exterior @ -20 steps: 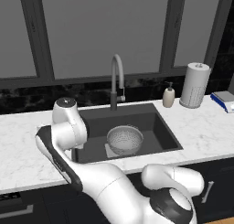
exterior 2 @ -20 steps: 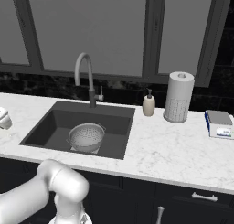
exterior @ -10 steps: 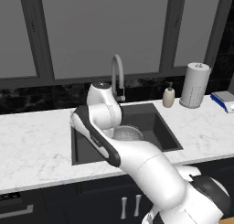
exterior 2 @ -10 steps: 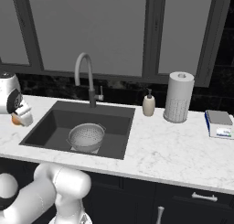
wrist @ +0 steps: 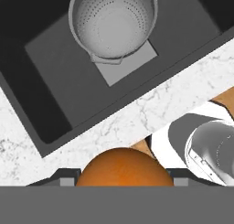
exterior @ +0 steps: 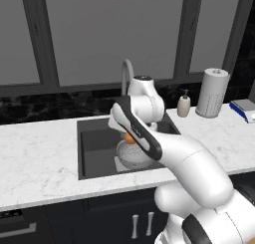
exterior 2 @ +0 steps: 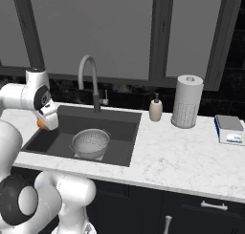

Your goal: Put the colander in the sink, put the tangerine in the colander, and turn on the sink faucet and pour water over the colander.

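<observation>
Hand view: fingers (wrist: 123,184) clamp tangerine (wrist: 124,167); colander (wrist: 113,22) sits in sink (wrist: 55,95).

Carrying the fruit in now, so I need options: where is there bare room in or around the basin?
The colander bowl is empty. Bare sink floor lies left of it. The gripper holds the tangerine. Open counter runs ahead of the soap dispenser and paper towel roll; the back edge is crowded.

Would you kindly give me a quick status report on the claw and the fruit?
Claw shut on small round orange tangerine. Silver perforated colander empty in dark grey sink. Path clear.
</observation>
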